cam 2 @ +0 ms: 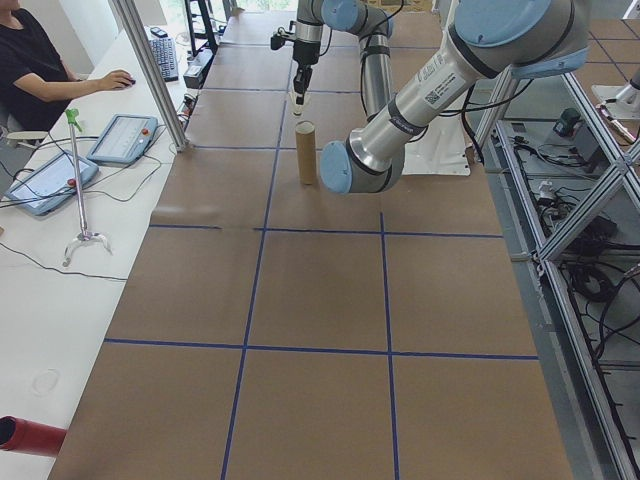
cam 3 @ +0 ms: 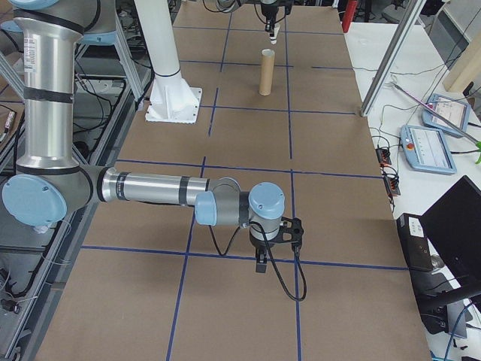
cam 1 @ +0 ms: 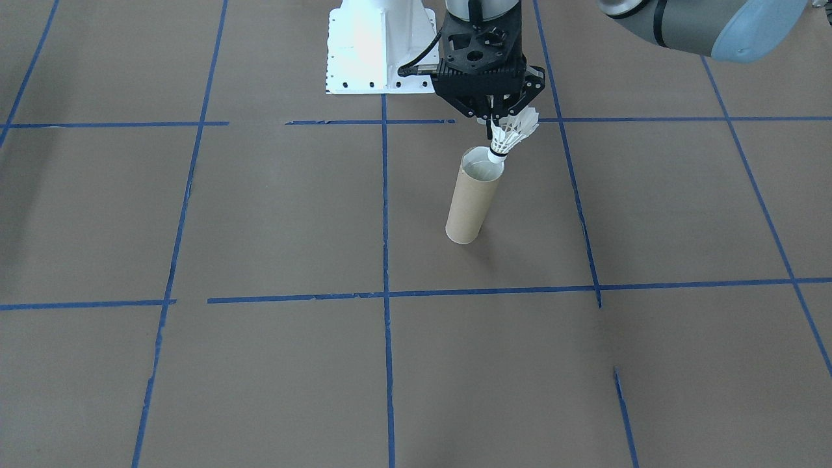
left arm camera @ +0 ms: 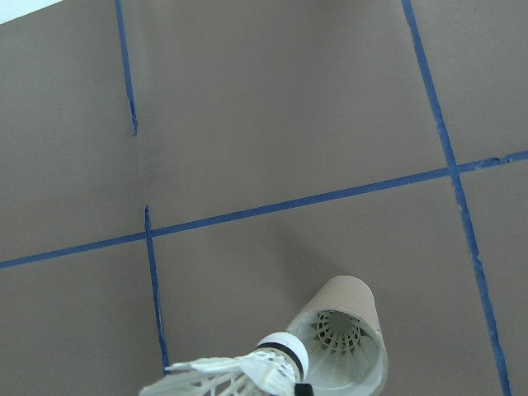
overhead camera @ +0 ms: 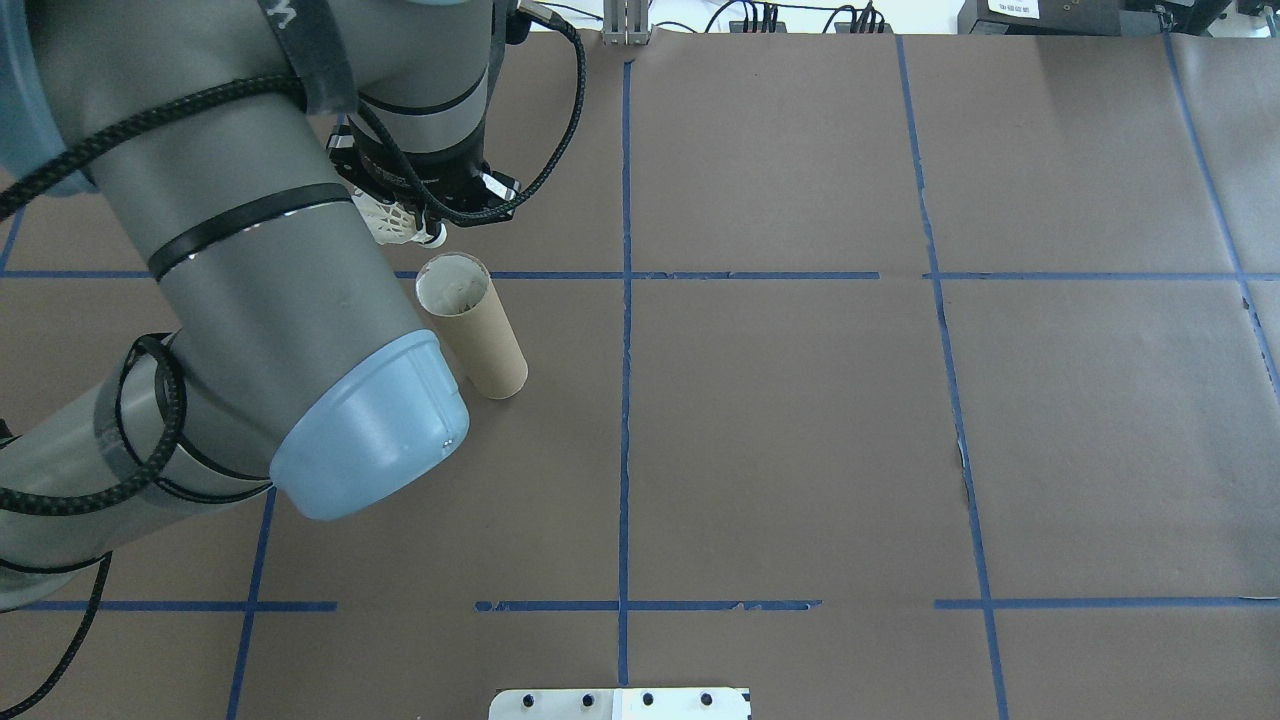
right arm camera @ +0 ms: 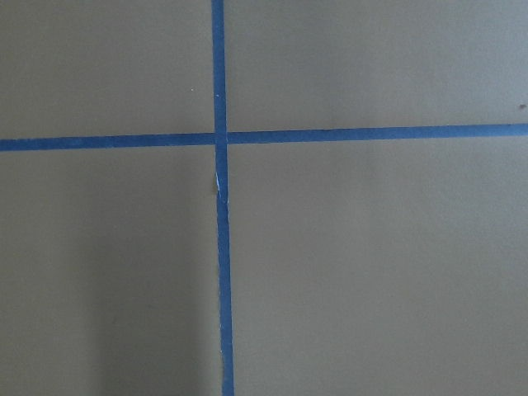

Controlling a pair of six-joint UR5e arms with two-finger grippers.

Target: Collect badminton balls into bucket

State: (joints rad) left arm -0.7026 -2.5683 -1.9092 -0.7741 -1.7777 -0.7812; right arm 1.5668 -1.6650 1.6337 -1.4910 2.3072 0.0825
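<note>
So the small white feathered shuttlecock with the black band is clamped by its feather skirt in my left hand, cork tip pointing down, hanging just above the top of the tall tan cardboard tube. It's not dead centre though. In the front view the cork sits over the rim on one side of the opening, and my wrist cam shows the tip overlapping the edge rather than the middle of the mouth. It also hangs a bit tilted in my hand.

There already seems to be another shuttlecock sitting down inside the tube, feathers up.

What worries me: if I let go from here, I reckon the cork clips the rim and the thing bounces off onto the brown paper-covered bench. The tube is narrow and tall with nothing bracing it, so nudging it with my hand on the way down could tip it over. The tilt could also snag feathers on the edge.

My right hand is well away, low over the bench, and I can't tell if it's apart or together.
</note>
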